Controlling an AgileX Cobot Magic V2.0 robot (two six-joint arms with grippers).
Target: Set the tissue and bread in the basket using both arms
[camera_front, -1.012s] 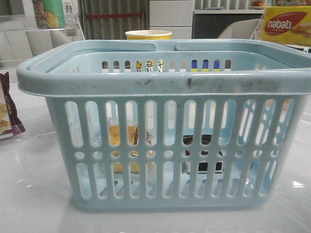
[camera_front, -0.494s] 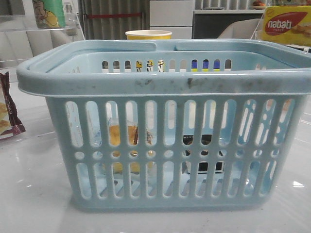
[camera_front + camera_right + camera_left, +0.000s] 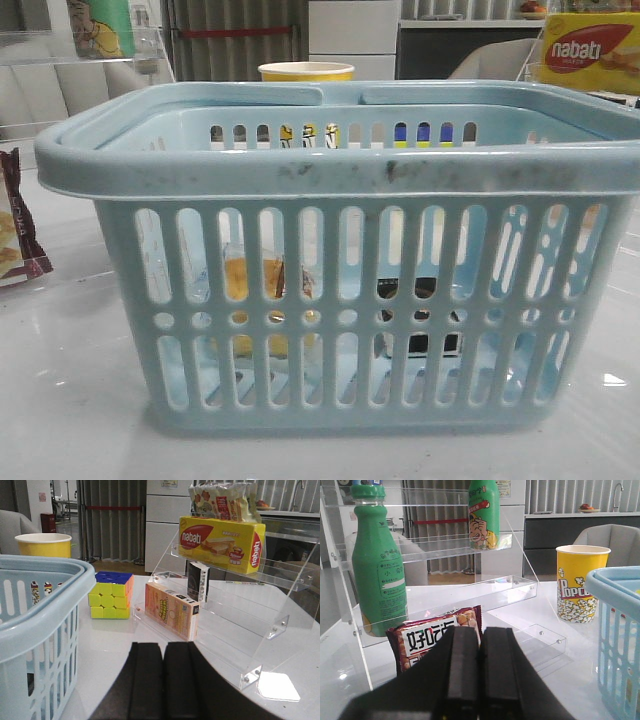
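The light-blue basket (image 3: 340, 170) fills the front view; its side also shows in the left wrist view (image 3: 620, 630) and the right wrist view (image 3: 40, 620). Through its slots I see the golden bread (image 3: 255, 290) in clear wrap lying inside at the left, and the black-and-white tissue pack (image 3: 420, 320) inside at the right. My left gripper (image 3: 480, 635) is shut and empty, left of the basket. My right gripper (image 3: 163, 647) is shut and empty, right of the basket. Neither gripper shows in the front view.
A maroon snack packet (image 3: 435, 637) and green bottles (image 3: 377, 565) on a clear shelf lie ahead of the left gripper. A yellow popcorn cup (image 3: 580, 587) stands behind the basket. A puzzle cube (image 3: 111, 595), an orange box (image 3: 172, 610) and a Nabati box (image 3: 222, 540) on a clear rack lie ahead of the right gripper.
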